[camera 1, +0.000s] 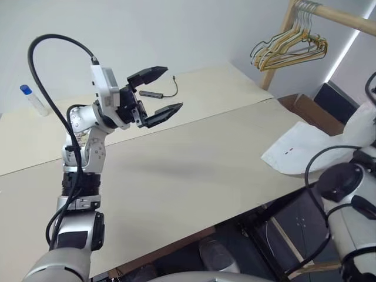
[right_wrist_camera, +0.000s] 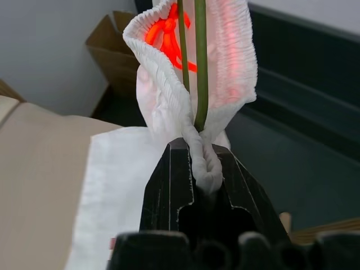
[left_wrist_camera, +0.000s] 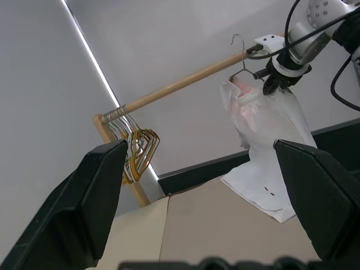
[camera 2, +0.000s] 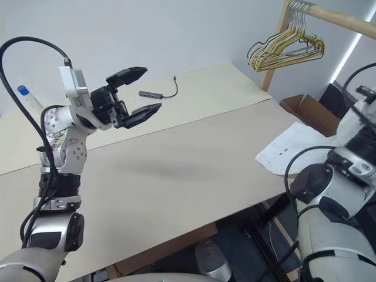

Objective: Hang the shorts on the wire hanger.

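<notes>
Clamping the gathered waistband of the shorts [right_wrist_camera: 185,95] together with the wire hanger [right_wrist_camera: 199,62], the right gripper [right_wrist_camera: 205,163] has its two black fingers pressed shut on cloth and wire alike, with the olive-grey wire rising straight up out of the jaws. Seen from the left wrist, that same right gripper [left_wrist_camera: 270,70] holds the load up beside the wooden rail [left_wrist_camera: 180,84], the hanger's small hook [left_wrist_camera: 239,45] sitting at about rail level and apparently just in front of the pole; whether it has caught cannot be told. The shorts hang long axis downward from the grip, their lower hem draped on the corner of the beige table [camera 1: 194,170], where a small dark mark shows on the white cloth. The right arm is the nearer one by far. The left gripper [camera 1: 161,94] stands well apart over the table, fingers spread wide and holding nothing, pointing across toward the rail. Farther along the pole, a bunch of yellow and dark hangers [camera 1: 291,50] crowds the upright post, clear of the hook's spot. A cardboard box [camera 1: 311,111] sits below.
</notes>
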You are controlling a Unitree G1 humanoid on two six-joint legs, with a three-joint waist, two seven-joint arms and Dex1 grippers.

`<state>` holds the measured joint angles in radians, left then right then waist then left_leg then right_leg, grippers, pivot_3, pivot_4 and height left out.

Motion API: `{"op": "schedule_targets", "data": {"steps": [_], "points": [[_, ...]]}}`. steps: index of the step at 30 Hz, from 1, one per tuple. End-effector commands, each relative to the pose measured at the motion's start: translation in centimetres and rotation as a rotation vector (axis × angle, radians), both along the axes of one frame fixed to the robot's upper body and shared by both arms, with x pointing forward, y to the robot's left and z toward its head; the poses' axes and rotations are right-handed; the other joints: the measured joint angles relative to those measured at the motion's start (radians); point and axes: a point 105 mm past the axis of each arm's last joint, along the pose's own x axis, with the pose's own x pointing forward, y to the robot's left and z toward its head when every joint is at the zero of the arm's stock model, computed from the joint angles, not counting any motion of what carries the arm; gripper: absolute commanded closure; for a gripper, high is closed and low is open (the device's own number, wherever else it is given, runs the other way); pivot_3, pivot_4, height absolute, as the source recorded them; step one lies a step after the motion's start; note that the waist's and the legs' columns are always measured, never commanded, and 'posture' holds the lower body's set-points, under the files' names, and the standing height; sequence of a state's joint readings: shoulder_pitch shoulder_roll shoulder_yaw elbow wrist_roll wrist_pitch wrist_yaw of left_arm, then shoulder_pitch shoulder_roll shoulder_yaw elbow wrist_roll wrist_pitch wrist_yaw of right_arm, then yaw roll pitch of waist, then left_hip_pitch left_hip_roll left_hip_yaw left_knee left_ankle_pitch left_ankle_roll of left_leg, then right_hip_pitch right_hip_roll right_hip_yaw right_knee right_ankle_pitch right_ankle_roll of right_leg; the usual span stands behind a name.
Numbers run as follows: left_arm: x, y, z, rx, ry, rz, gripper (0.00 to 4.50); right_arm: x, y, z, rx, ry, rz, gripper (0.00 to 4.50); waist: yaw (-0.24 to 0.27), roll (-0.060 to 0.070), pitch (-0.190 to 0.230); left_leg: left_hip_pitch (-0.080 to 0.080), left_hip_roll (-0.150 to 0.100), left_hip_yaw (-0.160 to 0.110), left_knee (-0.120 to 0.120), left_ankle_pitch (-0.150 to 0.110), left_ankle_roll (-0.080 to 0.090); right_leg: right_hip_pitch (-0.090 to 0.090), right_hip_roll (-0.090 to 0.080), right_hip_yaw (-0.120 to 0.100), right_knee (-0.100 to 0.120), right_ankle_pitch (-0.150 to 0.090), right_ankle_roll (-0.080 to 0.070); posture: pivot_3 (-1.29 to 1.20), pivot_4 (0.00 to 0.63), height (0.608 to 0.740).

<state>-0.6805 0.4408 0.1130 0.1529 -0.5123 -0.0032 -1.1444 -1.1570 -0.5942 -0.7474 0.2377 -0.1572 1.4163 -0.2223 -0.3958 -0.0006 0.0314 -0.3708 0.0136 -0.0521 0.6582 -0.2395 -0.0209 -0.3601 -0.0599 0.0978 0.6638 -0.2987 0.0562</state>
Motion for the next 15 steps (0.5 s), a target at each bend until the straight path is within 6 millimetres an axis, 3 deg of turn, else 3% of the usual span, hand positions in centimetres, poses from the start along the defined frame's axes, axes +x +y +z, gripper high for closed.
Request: {"op": "schedule_targets", "data": {"steps": [1,7,15], "points": [[-0.6,0.1,1.1,0.005,-0.055,0.007,0.0,0.7,-1.2,2.6,-0.006,-0.108,-0.02,4.41,0.005,0.0,0.0,0.0,0.0,0.0,0.0,0.0,0.0,0.0,0.0,0.0,0.0,0.0,0.0,-0.29,0.0,0.74],[-0.8,0.1,1.0,0.015,-0.058,0.004,0.0,2.1,-2.5,2.4,0.082,-0.133,-0.016,4.41,0.016,0.0,0.001,0.003,0.0,0.001,-0.001,0.0,0.0,0.005,0.0,0.0,-0.003,-0.001,0.001,-0.28,0.0,0.74],[-1.3,0.3,0.7,0.028,-0.058,0.002,0.0,2.8,-2.7,-0.4,0.195,-0.061,-0.031,4.41,0.029,0.0,0.002,0.003,-0.001,0.003,-0.007,0.0,0.0,0.006,0.0,0.002,-0.007,-0.001,0.001,-0.26,0.0,0.74]]}}
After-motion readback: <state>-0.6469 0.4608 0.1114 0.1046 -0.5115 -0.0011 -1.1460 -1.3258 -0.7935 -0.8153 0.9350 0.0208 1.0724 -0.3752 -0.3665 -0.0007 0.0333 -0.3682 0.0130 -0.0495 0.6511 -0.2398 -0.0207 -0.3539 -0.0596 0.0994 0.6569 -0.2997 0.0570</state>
